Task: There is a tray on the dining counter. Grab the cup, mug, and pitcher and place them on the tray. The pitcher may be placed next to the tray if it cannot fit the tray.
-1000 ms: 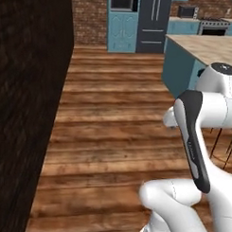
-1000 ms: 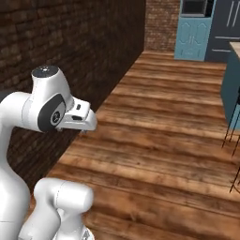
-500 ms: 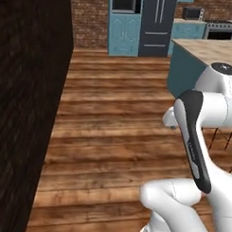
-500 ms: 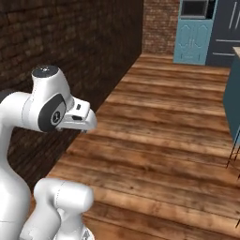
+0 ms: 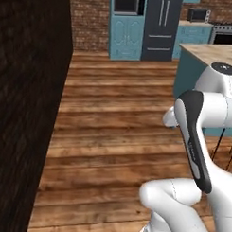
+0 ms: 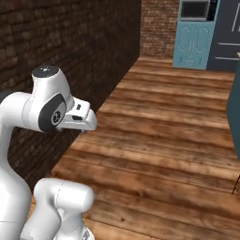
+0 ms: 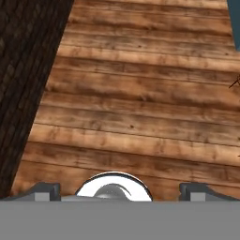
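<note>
Whole view moved forward since before, plank floor (image 5: pixel 117 137), brick wall (image 5: pixel 23 110), pincer (image 7: pixel 119 191) wide, empty.

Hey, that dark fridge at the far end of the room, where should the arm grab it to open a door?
Take one of the two pale vertical bar handles near the middle seam of the fridge. Come straight from the front, with one finger on each side of the bar, since the bars are slim and upright.
</note>
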